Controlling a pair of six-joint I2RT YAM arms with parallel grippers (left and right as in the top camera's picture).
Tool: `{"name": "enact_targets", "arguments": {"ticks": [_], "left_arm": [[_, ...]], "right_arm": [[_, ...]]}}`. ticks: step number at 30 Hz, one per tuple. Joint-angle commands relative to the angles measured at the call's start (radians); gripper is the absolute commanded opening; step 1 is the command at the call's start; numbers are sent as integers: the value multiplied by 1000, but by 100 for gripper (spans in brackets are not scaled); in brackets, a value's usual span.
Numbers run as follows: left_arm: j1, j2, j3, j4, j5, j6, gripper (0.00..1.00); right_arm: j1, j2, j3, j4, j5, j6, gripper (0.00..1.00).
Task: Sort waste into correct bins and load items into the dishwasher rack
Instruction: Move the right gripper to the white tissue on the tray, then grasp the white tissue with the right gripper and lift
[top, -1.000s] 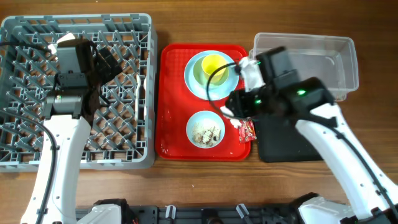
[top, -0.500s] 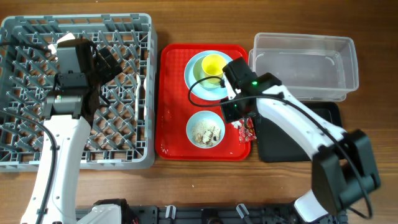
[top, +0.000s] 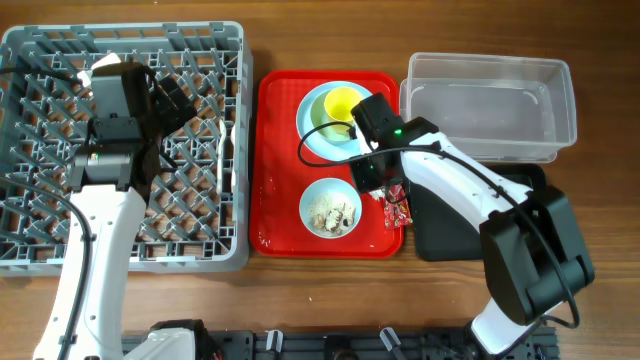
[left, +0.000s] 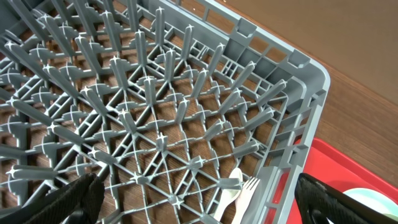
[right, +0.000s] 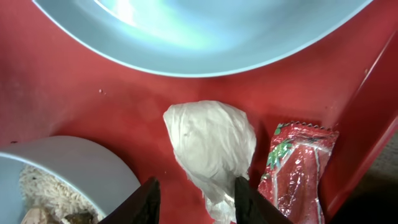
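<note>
A crumpled white tissue (right: 211, 146) lies on the red serving tray (right: 93, 99), between the pale blue plate (right: 199, 31) and the bowl (right: 62, 180) of food scraps. My right gripper (right: 196, 202) is low over the tissue and open. Its right finger touches the tissue's lower end; the left finger stands clear. The red snack wrapper (right: 298, 165) lies just right of the tissue. From overhead, the right gripper (top: 375, 180) hides part of the tissue. My left gripper (left: 205, 199) hangs wide open over the dishwasher rack (left: 292, 106), where the white spoon (left: 227, 193) and fork (left: 245, 193) lie.
The yellow cup (top: 340, 105) stands on the plate (top: 318, 135). The clear tub (top: 490, 105) is at the back right, and the black tray (top: 450, 235) lies in front of it. The rack (top: 200, 230) fills the left side. The tray's raised rim (right: 367, 118) runs close beside the wrapper.
My right arm has come down onto the red tray between plate and bowl. Its jaws have narrowed around the tissue. The left arm has not moved.
</note>
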Motion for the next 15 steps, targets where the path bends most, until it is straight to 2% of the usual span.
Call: {"name": "enact_targets", "arguments": {"ticks": [1,5,15], "left_arm": [[6,-7,16,1,1,-17,100],[6,-7,16,1,1,-17,100],[6,-7,16,1,1,-17,100]], "right_arm": [[3,11,-3,5,18,-2,41],[3,-13,16,-29,18,-14,41],[3,-87,21,-21,93,-30,50]]}}
